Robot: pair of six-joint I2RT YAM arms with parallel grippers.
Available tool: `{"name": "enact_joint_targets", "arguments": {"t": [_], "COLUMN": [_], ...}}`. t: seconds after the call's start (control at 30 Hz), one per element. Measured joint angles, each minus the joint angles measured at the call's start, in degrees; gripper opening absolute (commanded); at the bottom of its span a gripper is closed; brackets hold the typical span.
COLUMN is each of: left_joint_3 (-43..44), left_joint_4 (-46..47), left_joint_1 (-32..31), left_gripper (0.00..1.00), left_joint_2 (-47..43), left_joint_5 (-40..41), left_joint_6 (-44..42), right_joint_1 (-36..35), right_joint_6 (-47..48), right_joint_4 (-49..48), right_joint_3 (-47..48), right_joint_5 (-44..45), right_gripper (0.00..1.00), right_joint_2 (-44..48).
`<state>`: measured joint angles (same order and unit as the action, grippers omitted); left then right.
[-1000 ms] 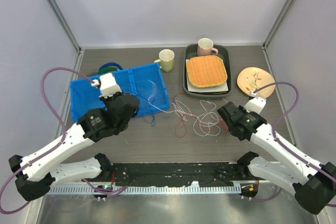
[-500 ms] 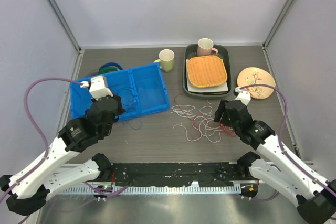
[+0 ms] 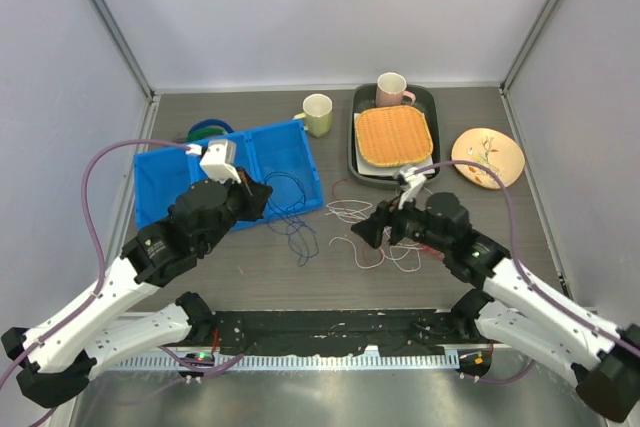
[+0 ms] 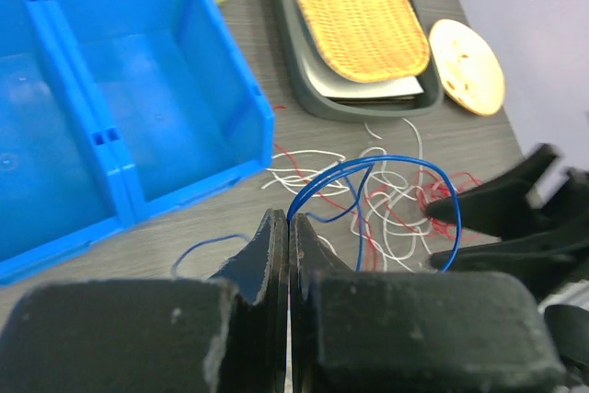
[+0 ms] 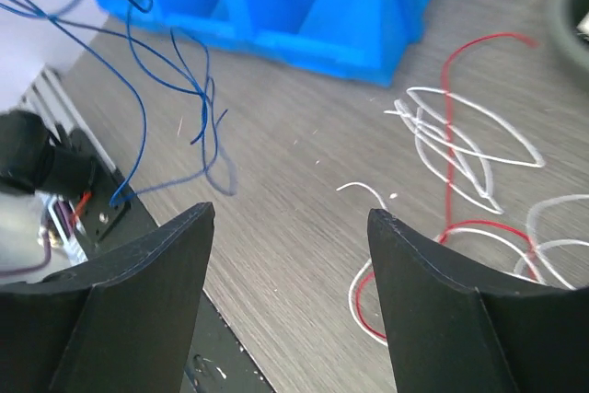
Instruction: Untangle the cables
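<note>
Between tips of left tool, blue cable

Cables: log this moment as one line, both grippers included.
step: untangling | left gripper: shut on blue cable, partly lifted | right gripper: open, empty | red cable, white cables: overlapping on table beside blue bin

Robot lab test cell
Plain white panels on metal posts box in a grey table carrying two bolted arms.
</note>
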<state>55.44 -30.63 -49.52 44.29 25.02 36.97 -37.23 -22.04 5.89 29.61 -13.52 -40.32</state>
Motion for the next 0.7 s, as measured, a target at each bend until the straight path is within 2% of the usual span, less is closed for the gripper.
{"name": "enact_joint_targets", "arguments": {"t": [0.2, 0.3, 0.5, 0.6, 0.63, 0.67, 0.7], "left_joint_3": [-0.61, -0.92, -1.75, -2.19, -2.38, -2.49, -2.56], "left_joint_4": [1.97, 2.16, 2.16, 2.21, 2.21, 2.19, 2.19], "left_joint_1": [0.00, 0.00, 0.00, 0.00, 0.00, 0.00, 0.00], "left_gripper": [0.00, 0.00, 0.00, 0.00, 0.00, 0.00, 0.00], "left_joint_2": [0.59, 1.07, 1.05, 0.70, 0.52, 0.39, 0.28], "left_joint_5": [-4.81, -5.99, -7.41, -7.74, -7.78, -7.82, -7.85], "left_joint_6": [0.55, 1.18, 2.01, 2.03, 2.05, 2.05, 2.03], "right_joint_1": [-13.88, -17.16, -19.41, -19.78, -19.80, -19.82, -19.82], "right_joint_6": [5.38, 6.84, 9.79, 11.63, 11.67, 12.15, 12.28], "right_joint_4": [-8.83, -11.93, -16.04, -16.41, -16.41, -16.41, -16.39], "right_joint_3": [0.55, 2.29, 5.92, 5.99, 5.99, 5.99, 6.01], "right_joint_5": [2.38, 4.26, 9.84, 13.55, 14.49, 15.04, 15.28], "right_gripper": [0.73, 0.73, 0.69, 0.40, 0.15, 0.04, 0.01], "right_joint_2": [-16.52, -22.27, -30.91, -34.05, -34.97, -35.85, -36.57]}}
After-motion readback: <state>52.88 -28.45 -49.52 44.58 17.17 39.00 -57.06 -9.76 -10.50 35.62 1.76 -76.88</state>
